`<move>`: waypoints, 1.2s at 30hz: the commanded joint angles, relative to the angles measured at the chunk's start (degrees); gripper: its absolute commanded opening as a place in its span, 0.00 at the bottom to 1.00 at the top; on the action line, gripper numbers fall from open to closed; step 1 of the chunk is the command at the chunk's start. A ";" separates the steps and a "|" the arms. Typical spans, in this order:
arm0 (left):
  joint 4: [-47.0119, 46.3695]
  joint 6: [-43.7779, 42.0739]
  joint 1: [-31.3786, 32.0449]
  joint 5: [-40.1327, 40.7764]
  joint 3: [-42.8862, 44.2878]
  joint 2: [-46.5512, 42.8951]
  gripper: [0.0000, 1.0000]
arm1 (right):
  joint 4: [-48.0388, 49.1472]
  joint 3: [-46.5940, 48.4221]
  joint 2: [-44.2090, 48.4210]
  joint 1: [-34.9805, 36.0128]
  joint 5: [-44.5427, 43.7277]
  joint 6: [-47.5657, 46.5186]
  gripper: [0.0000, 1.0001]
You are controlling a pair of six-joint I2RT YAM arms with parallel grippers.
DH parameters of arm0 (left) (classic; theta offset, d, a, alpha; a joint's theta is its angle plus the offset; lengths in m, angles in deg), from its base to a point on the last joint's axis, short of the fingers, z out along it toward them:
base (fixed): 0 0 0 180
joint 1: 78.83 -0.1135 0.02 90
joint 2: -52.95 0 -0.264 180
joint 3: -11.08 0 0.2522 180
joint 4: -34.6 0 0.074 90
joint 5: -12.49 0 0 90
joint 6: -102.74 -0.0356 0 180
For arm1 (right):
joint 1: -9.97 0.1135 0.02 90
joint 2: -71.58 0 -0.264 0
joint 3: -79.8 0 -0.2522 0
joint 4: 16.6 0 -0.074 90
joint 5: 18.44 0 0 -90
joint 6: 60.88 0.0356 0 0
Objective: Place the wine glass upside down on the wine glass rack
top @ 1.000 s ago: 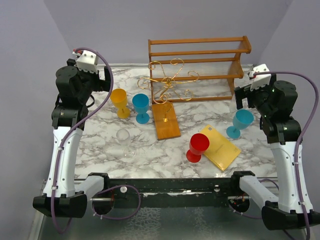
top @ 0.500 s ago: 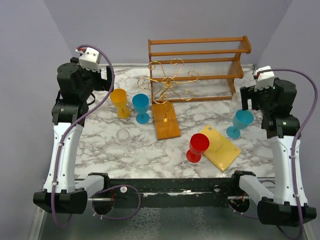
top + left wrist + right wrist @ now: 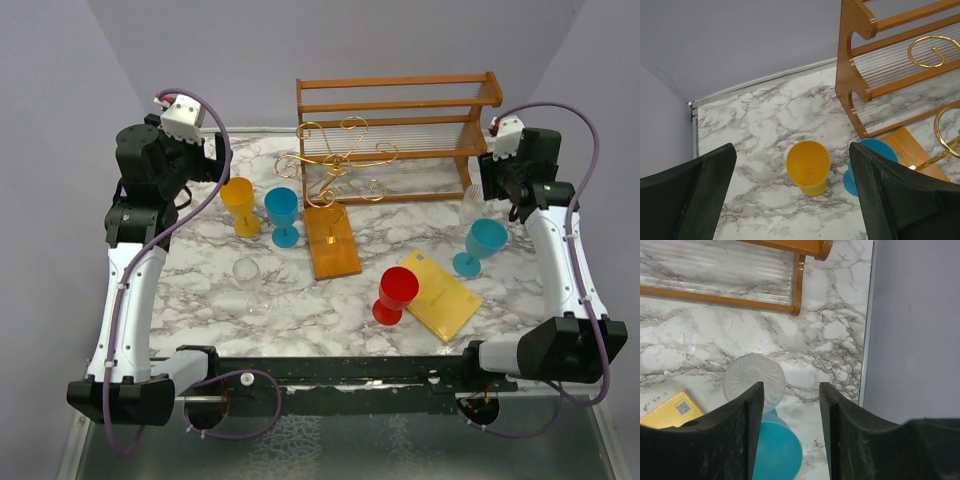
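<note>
The left pincer [image 3: 792, 147] has hardly moved; it hangs wide open and empty over the yellow cup [image 3: 240, 205], with a blue cup [image 3: 283, 215] just beside that. A clear wine glass [image 3: 250, 283] stands alone on the desk [image 3: 190, 290], nearer the front, and nothing touches it. The wine glass rack [image 3: 335, 165], with its gold curls and flat wooden base, stands in the middle in front of the wooden shelf [image 3: 400, 120], and no glass hangs on it. So the job is not really started yet. The big change is on the right. The right arm has come down lower by the other blue cup [image 3: 483, 243], near the end of the shelf. The right pincer [image 3: 791, 386] now looks down at a second clear glass [image 3: 754, 377], which stands just beside that blue cup. Its jaws are partly open with the blue cup and the edge of the clear glass showing between them, but it holds nothing. The glass sits to one side of the gap, half behind one finger. I think this arm is getting ready to grab it, but it must line up first.
</note>
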 commanded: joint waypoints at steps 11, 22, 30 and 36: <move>-0.08 0.46 -0.28 -1.92 1.07 1.33 0.99 | -0.69 3.27 -6.79 -0.26 1.54 0.19 0.34; 0.10 0.07 -0.27 -2.48 1.05 2.11 0.99 | -0.81 3.22 -9.89 -0.26 1.89 -0.78 0.18; 0.19 -0.41 -0.28 -2.67 1.23 2.39 0.99 | -1.77 5.51 -11.10 -0.26 4.29 -1.16 0.08; 0.46 -0.45 -0.28 -4.03 1.78 2.92 0.99 | -2.93 11.13 -11.23 -0.27 10.34 -1.72 0.01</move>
